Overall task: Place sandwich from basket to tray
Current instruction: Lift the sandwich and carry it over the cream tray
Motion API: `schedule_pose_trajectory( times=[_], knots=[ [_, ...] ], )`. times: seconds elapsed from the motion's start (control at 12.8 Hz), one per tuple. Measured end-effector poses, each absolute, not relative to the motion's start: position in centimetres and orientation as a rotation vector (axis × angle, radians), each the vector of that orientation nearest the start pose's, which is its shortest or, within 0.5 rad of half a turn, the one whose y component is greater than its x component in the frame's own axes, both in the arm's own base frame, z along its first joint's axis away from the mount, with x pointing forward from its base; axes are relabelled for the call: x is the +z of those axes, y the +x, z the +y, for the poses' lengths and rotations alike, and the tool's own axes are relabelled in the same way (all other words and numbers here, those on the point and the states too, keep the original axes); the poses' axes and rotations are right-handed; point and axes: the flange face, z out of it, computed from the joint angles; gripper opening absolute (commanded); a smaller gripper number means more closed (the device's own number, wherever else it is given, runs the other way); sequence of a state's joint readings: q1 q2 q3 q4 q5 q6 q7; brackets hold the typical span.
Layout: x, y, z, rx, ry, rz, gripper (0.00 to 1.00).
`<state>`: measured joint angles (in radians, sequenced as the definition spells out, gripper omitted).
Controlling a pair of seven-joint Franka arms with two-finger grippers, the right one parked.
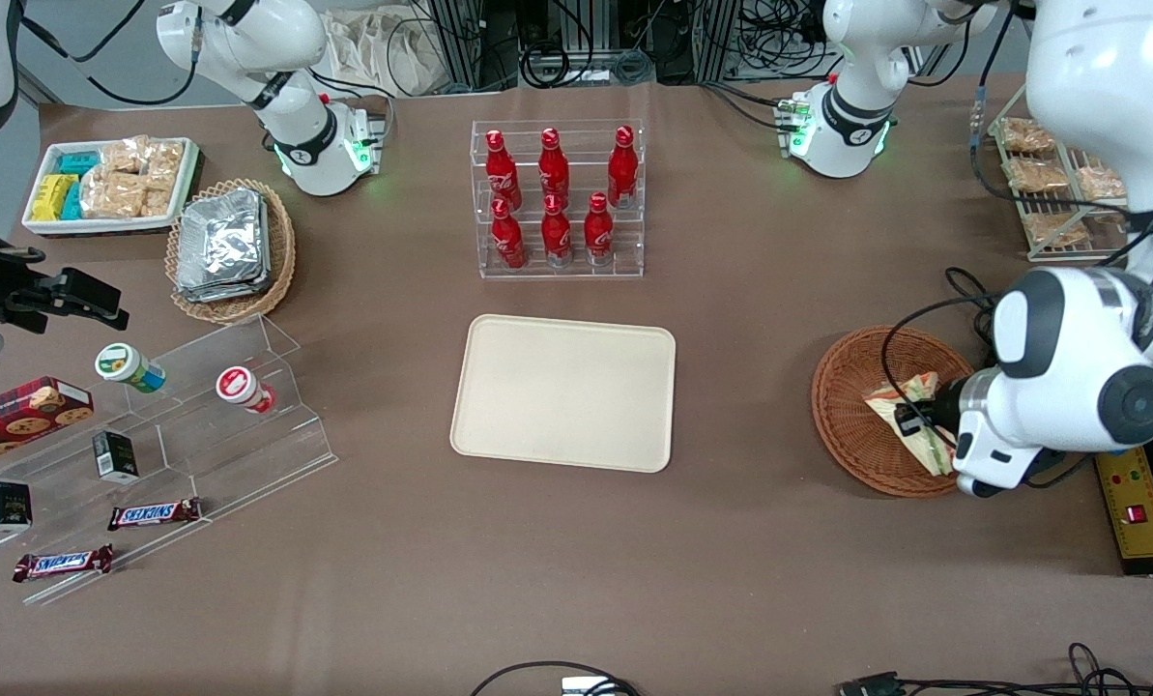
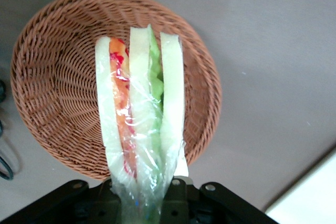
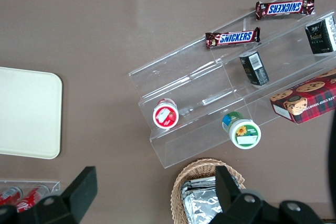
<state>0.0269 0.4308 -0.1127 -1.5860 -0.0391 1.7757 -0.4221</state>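
Note:
The sandwich (image 2: 139, 114), a white-bread wedge with green and orange-pink filling in clear wrap, is gripped at its narrow end by my left gripper (image 2: 144, 203), which is shut on it. It hangs over the reddish-brown wicker basket (image 2: 58, 87). From the front, the gripper (image 1: 916, 422) holds the sandwich (image 1: 909, 394) over the basket (image 1: 851, 420) at the working arm's end of the table. The cream tray (image 1: 564, 391) lies flat mid-table with nothing on it, a clear gap away from the basket. A corner of the tray (image 2: 312, 203) shows in the left wrist view.
A clear rack of red bottles (image 1: 557, 198) stands farther from the camera than the tray. A wire rack of bagged snacks (image 1: 1059, 188) and a yellow box (image 1: 1141, 503) flank the working arm. Clear step shelves (image 1: 199, 406) and a foil-pack basket (image 1: 233, 246) sit toward the parked arm's end.

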Motion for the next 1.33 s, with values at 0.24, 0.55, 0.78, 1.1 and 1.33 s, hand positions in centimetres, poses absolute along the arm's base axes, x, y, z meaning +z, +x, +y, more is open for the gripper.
schedule_pose_trajectory(
  times=[0.24, 0.55, 0.78, 1.1, 1.33],
  knots=[
    [40.9, 64.2, -7.1, 0.328, -3.151, -0.363, 0.17],
    [42.3, 62.8, -15.3, 0.285, -3.165, -0.067, 0.17],
    [41.3, 60.9, -22.1, 0.31, -3.16, 0.113, 0.17],
    [37.5, 59.3, -29.5, 0.34, -3.159, 0.135, 0.17],
    [34.4, 58.3, -35.1, 0.377, -3.161, 0.148, 0.18]
  ],
)
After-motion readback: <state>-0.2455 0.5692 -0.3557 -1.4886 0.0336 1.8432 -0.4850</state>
